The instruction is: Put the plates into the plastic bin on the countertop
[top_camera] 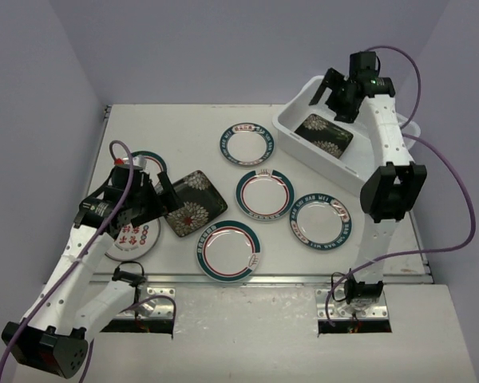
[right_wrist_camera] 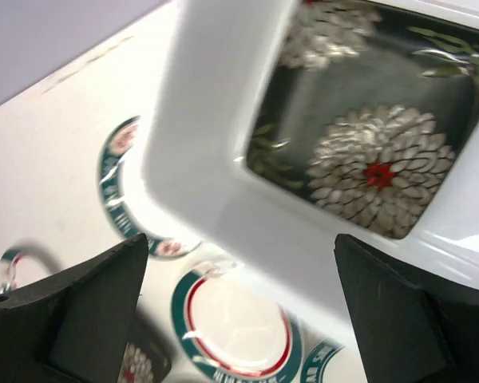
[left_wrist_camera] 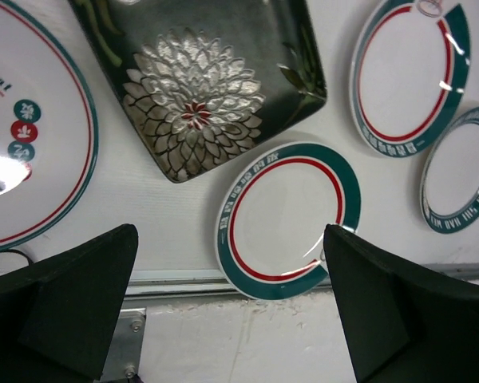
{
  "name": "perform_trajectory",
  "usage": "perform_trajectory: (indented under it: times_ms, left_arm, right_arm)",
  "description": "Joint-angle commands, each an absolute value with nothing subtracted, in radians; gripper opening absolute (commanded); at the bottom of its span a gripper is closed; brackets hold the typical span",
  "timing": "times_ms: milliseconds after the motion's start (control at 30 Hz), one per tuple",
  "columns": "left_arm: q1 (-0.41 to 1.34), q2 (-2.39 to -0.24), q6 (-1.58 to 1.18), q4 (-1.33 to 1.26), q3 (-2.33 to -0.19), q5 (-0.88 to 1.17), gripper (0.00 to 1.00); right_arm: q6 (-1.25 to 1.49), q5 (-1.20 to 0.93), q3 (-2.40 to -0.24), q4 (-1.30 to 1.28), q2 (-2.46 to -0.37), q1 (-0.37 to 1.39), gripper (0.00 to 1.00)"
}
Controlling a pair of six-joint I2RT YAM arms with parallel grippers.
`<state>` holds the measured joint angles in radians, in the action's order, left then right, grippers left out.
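The bench [top_camera: 184,128] is an off-white surface that carries everything you are working with. The plastic bin [top_camera: 319,163] stands at its far right corner, set at an angle to the bench edges. One square black plate [top_camera: 327,136] with white flowers lies flat in the bin.

The second square black plate [top_camera: 193,203] lies on the bench left of centre. Note six round plates with teal rims, all on the bench outside the bin:
- The far plate [top_camera: 246,145] sits just left of the bin.
- The centre plate [top_camera: 265,193] lies nearer to you.
- The right plate [top_camera: 320,221] lies near the bin's front wall.
- The front plate [top_camera: 229,250] has its near rim over the metal rail [left_wrist_camera: 184,278].
- Two left plates [top_camera: 132,239] lie partly under the left arm.

The right claw [right_wrist_camera: 241,239] hangs above the bin's near wall with its jaws spread wide and nothing between them. The left claw [left_wrist_camera: 230,239] is likewise spread and empty. It hovers over the bench by the second square black plate and the front plate, touching neither.
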<state>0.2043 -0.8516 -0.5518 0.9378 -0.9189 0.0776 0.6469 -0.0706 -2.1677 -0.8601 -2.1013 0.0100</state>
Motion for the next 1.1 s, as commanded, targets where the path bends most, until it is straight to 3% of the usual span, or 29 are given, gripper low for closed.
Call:
perform_trajectory:
  times_ms: [0,200,367,533,900,1067]
  left_arm:
    - [0.204,-0.869,-0.670,0.901,-0.867,-0.046,1.00]
    - [0.204,-0.958,-0.783,0.741,-0.741,-0.028,1.00]
    - [0.204,-1.096,-0.793,0.634,-0.698,-0.042,1.00]
    - [0.204,-1.168,-0.847,0.545,-0.664,-0.033,1.00]
    - [0.204,-1.198,-0.937,0.438,-0.559,-0.097,0.95]
    - [0.204,-1.234,-0.916,0.337,-0.515,-0.095,0.77]
  right_arm:
    - [0.541,-0.183,-2.072,-0.812,-1.771,0.137,0.99]
    - [0.554,-0.474,-1.660,-0.697,-1.441,0.219,0.99]
    - [0.611,-0.603,-1.233,-0.395,-1.121,0.216,0.99]
    - [0.640,-0.753,-1.185,-0.453,-1.096,0.216,0.99]
    - [0.593,-0.675,-1.168,-0.512,-1.065,0.216,0.99]
    - [0.590,-0.682,-1.157,-0.520,-1.055,0.216,0.99]
